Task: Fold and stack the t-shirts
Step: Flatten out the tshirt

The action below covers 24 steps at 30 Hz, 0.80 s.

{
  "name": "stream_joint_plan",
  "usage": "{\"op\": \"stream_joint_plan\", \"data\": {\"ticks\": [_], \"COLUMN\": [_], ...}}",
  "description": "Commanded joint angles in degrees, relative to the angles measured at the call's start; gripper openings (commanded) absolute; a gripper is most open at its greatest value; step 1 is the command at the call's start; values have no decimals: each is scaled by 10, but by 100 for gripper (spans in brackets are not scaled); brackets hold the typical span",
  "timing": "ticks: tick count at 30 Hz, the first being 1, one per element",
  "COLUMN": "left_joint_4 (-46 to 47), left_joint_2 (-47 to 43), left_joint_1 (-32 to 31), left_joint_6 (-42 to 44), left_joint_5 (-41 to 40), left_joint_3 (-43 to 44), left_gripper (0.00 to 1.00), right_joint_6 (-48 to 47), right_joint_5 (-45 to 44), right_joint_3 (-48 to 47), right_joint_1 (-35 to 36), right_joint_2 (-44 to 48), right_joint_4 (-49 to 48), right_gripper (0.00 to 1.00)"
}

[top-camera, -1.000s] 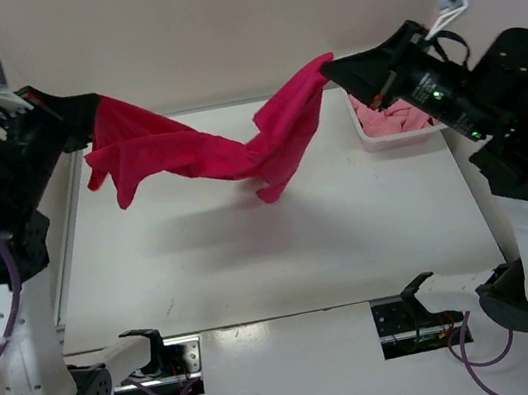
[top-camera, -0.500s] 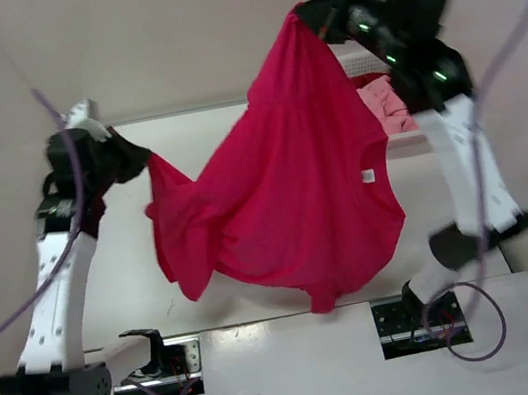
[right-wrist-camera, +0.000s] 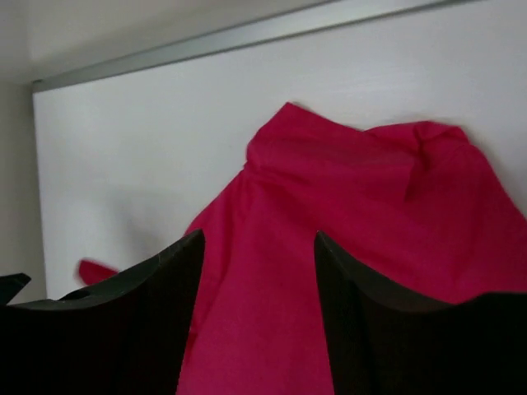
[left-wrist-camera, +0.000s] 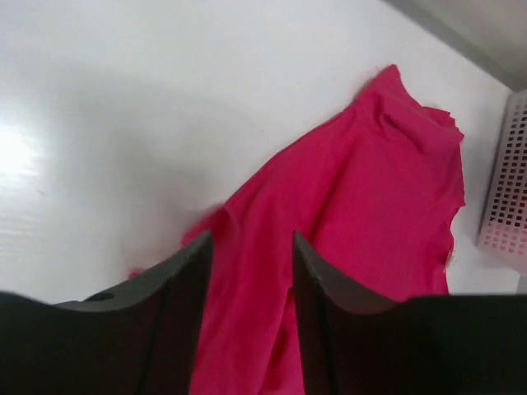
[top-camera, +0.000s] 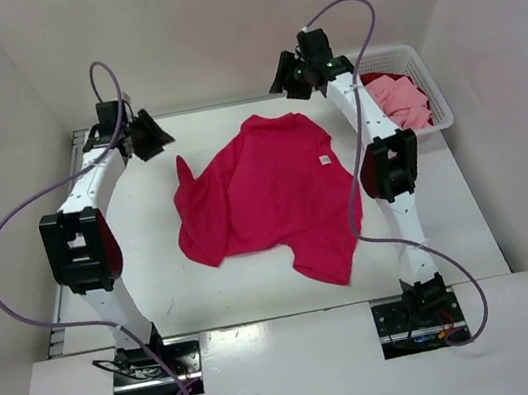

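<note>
Start at the edge closest to you. The bright red shirt (top-camera: 263, 192) lies on the counter (top-camera: 157, 286), on your side of both tools and between them. A sleeve (top-camera: 329, 270) trails toward you, below the right tool (top-camera: 287, 80). The side of the shirt below the left tool (top-camera: 153, 138) is bunched and doubled over itself, so I judge the spread unfinished. Flatten that side before you make any fold.

Further from you, the body of the shirt is fairly smooth, and a small white label (top-camera: 322, 158) shows on it. The collar (top-camera: 271, 120) lies just on your side of the right tool.

Both tools stand with fingers parted and nothing between them. In both wrist views the cloth lies beneath the gap and is not gripped. The left tool is clear of the shirt, off its outer edge.

To do this well, bring the left tool down on the bunched hem, pinch a single layer and draw it outward. The right tool can pin the collar so the shirt does not slide. Pinch at the edges, since a grip in the middle will likely drag up new wrinkles.

Farthest off, outward of the right tool, the basket (top-camera: 440, 109) holds the pink shirt (top-camera: 402, 98) and a glimpse of the dark red shirt (top-camera: 376, 76).
</note>
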State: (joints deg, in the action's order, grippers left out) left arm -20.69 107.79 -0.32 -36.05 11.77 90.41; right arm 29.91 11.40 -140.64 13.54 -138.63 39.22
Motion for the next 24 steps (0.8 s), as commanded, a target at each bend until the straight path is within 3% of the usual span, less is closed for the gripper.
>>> {"op": "stream_joint_plan", "data": {"ticks": [1, 2, 3, 5, 6, 7, 10, 11, 13, 15, 18, 22, 24], "left_joint_4": [28, 35, 42, 56, 61, 61, 38, 23, 17, 23, 38, 58, 58], "left_joint_2": [-35, -67, -87, -164, -192, -242, -305, -338, -369, -405, -381, -329, -318], "left_joint_1": [8, 8, 8, 3, -4, -13, -63, -79, -122, -145, -153, -200, -207], "left_joint_6": [12, 12, 20, 15, 15, 15, 4, -14, -39, -71, -76, -89, -95], "left_joint_5": [-19, -25, -31, -31, -31, -36, -31, -31, -38, -43, -43, -50, -50], "left_joint_3": [29, -19, -49, -169, -209, -245, -367, -390, -435, -491, -509, -496, -496], "left_gripper": [64, 75, 94, 100, 98, 92, 66, 54, 48, 52, 65, 65, 59], "right_joint_6": [-17, -17, -17, -7, 14, 31, 62, 68, 74, 92, 114, 148, 169], "right_joint_5": [-1, 7, 15, 8, 8, 8, 8, 8, 8, 8, 20, 20, 20], "right_joint_3": [-45, -28, 0, 151, 295, 365, 564, 602, 711, 800, 859, 948, 987], "right_joint_1": [-5, -5, -5, 18, 26, 33, 59, 59, 74, 74, 74, 74, 74], "right_joint_2": [91, 115, 136, 239, 285, 328, 452, 495, 540, 606, 649, 704, 723], "right_joint_4": [-2, 8, 8, -50, -84, -117, -163, -163, -163, -163, -163, -158, -158], "right_gripper": [62, 62, 60, 52, 42, 34, 13, 11, 11, 16, 31, 38, 42]}}
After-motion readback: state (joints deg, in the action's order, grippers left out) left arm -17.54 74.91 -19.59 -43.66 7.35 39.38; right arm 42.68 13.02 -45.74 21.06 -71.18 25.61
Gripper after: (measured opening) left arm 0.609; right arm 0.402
